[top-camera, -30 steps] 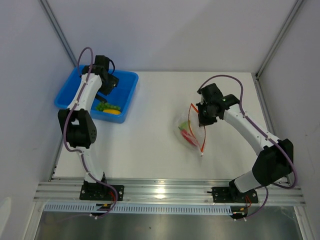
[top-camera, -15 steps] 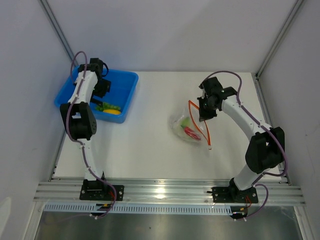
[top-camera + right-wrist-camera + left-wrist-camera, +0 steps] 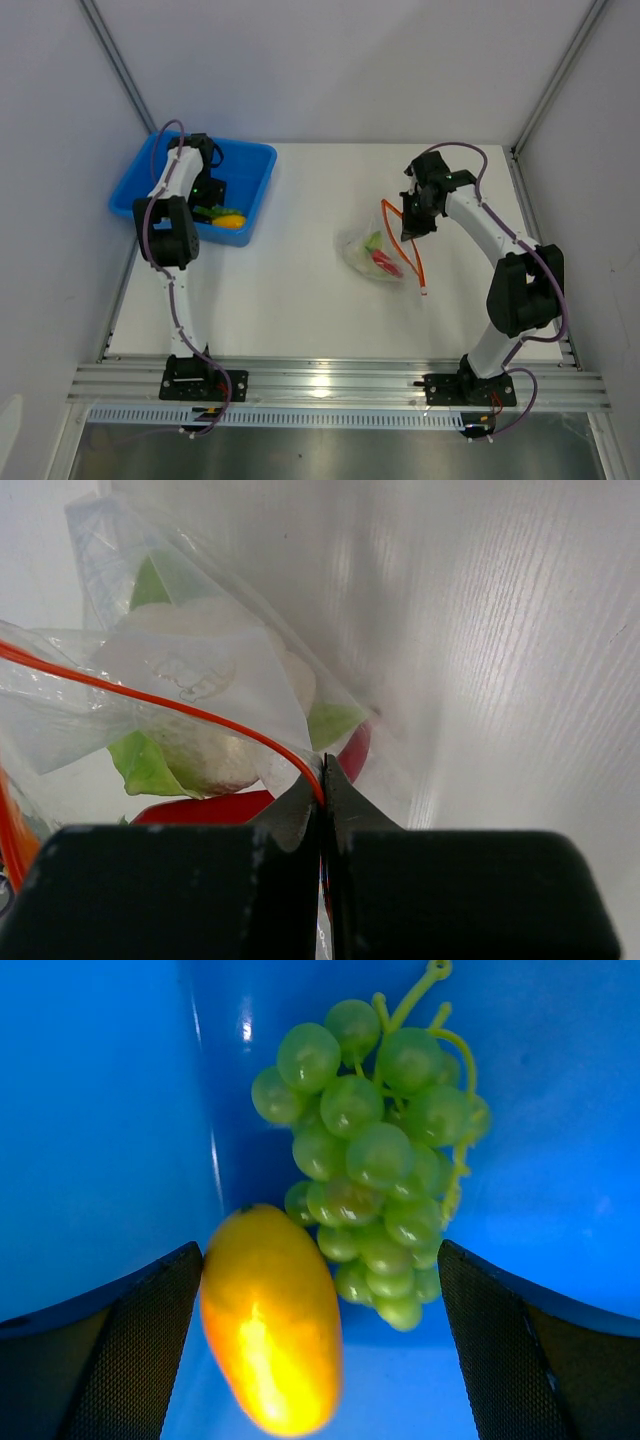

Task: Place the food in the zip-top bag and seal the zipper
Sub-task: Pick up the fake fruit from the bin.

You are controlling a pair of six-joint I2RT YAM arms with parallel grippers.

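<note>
The clear zip-top bag (image 3: 375,255) lies on the white table and holds the white cauliflower with green leaves (image 3: 205,735) and the red chili pepper (image 3: 215,808). Its red-orange zipper (image 3: 150,693) runs along the mouth. My right gripper (image 3: 324,772) is shut on the zipper edge and holds the mouth up (image 3: 412,222). My left gripper (image 3: 320,1360) is open inside the blue bin (image 3: 250,165), its fingers either side of the yellow-orange piece (image 3: 270,1320) and the lower end of the green grape bunch (image 3: 375,1150). The yellow piece lies close by the left finger.
The blue bin stands at the table's back left. Grey walls and metal posts close in the table on three sides. An aluminium rail (image 3: 330,380) runs along the near edge by the arm bases.
My left gripper has moved down into the bin toward the grapes and yellow piece. My right gripper has lowered and shifted the bag's zipper edge a little to the right and back.
</note>
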